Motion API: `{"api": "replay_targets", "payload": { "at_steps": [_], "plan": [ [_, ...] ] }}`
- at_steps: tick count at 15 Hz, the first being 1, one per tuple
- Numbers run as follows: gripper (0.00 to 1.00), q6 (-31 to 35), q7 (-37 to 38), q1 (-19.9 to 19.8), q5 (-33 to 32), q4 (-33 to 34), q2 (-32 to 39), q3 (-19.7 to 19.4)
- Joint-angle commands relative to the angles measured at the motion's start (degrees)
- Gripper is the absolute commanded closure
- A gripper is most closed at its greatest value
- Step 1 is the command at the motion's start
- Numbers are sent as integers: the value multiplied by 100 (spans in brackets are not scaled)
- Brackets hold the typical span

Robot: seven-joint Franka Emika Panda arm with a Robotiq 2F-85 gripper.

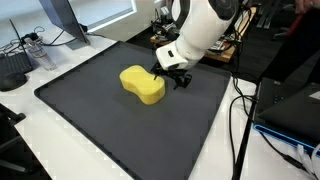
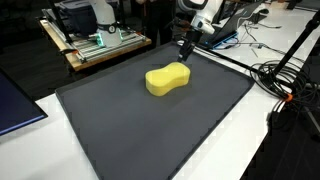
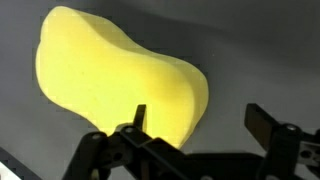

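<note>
Dark grey mat (image 2: 120, 140) covers most of the white table (image 1: 30, 110), and its near stretch has nothing on it but its own texture. It probably gives a plain, grippy floor for whatever sits on it.

Further in, about mid-mat, is the yellow sponge (image 2: 167, 79). It's a peanut-shaped one, lying flat on its broad face, which looks like the stable way for it to rest. Both exterior views show it there (image 1: 142, 84), well apart from every mat edge.

Right at its far end is the gripper (image 2: 186, 50), pointing down from the white arm (image 1: 200, 35) and low over the mat. The wrist view is the useful one. The jaws stand wide apart and have hold of nothing. One fingertip (image 3: 139, 112) sits in front of the rounded end of the sponge (image 3: 110, 75) and the other fingertip (image 3: 255, 118) is out over bare mat. So the gripper (image 3: 196, 110) is lined up with only the sponge's end (can't tell if that finger is actually touching it or just beside it).

Behind all that there's a wooden bench with gear (image 2: 95, 40), and a tangle of cables (image 2: 285, 75) off the mat's side.
</note>
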Motion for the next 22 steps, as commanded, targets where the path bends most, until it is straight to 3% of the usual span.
{"api": "replay_targets", "payload": {
  "at_steps": [1, 22],
  "plan": [
    [0, -253, 384, 222, -261, 402, 431, -331],
    [0, -916, 836, 496, -236, 1382, 1389, -579]
  ]
}}
